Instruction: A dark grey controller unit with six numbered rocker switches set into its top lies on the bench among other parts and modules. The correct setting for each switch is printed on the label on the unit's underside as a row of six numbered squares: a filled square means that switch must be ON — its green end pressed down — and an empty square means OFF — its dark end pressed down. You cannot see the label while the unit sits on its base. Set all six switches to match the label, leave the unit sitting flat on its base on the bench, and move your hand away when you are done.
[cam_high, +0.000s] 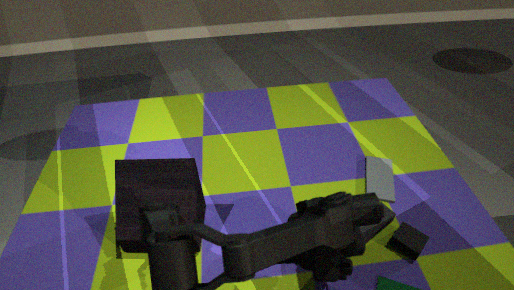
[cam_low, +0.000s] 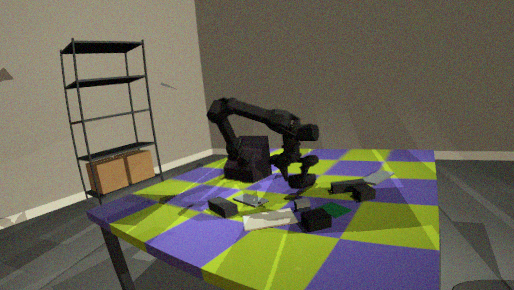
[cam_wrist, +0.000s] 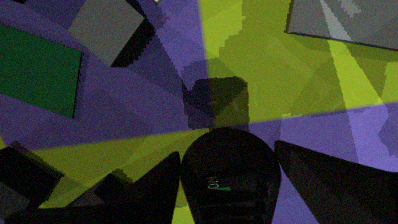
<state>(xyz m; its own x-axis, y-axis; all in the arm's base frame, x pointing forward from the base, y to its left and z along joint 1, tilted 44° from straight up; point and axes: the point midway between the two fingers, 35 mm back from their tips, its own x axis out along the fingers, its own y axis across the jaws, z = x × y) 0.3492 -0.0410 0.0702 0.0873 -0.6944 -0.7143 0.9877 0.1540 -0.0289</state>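
Note:
The dark controller unit (cam_low: 301, 181) (cam_wrist: 230, 157) is between my fingers, its rounded end toward the wrist camera. In the wrist view it shows small pale lettering, a small green mark and dark ridges; the switch settings cannot be read. The underside label does not show. My gripper (cam_low: 297, 172) (cam_wrist: 226, 152) is shut on the unit, one finger against each side. The unit hangs just above the chequered table top (cam_low: 385, 225); a shadow lies on the table ahead of it. In the top view the arm hides the unit.
Dark blocks (cam_high: 410, 241) (cam_low: 346, 186) and a pale plate (cam_high: 381, 179) (cam_low: 378, 176) lie beyond the gripper. A green card (cam_low: 334, 209) (cam_wrist: 40, 70), grey block (cam_low: 302, 204) (cam_wrist: 107, 30), black block (cam_low: 316, 220), white panel (cam_low: 270, 220) and grey plate (cam_low: 250, 200) (cam_wrist: 350, 20) lie nearby.

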